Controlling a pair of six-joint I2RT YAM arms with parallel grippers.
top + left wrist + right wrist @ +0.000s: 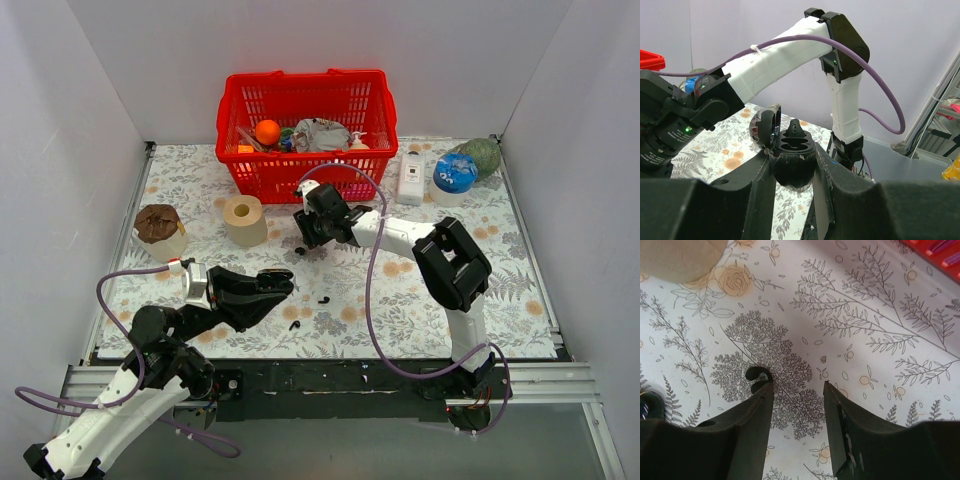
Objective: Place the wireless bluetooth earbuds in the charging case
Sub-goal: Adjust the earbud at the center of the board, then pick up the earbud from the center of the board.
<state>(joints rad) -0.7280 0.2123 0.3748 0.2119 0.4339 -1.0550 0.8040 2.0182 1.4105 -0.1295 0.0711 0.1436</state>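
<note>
My left gripper [278,284] [792,154] is shut on the charging case [792,160], held off the table with its lid [765,131] swung open to the left. Both sockets look empty, and a small black pointed piece [795,128] stands at the case's far rim. My right gripper [303,240] [797,385] hangs open over the floral cloth, tips down, nothing between its fingers. One black curved earbud [757,374] [299,250] lies on the cloth just outside its left fingertip. Two more small black bits [323,298] [294,324] lie between the grippers near the front.
A red basket [372,95] with mixed items stands at the back. A tan tape roll [243,220] and a brown-topped pot [160,232] are at the left. A white bottle [411,178], a blue-lidded cup [454,175] and a green ball [483,155] sit at the back right.
</note>
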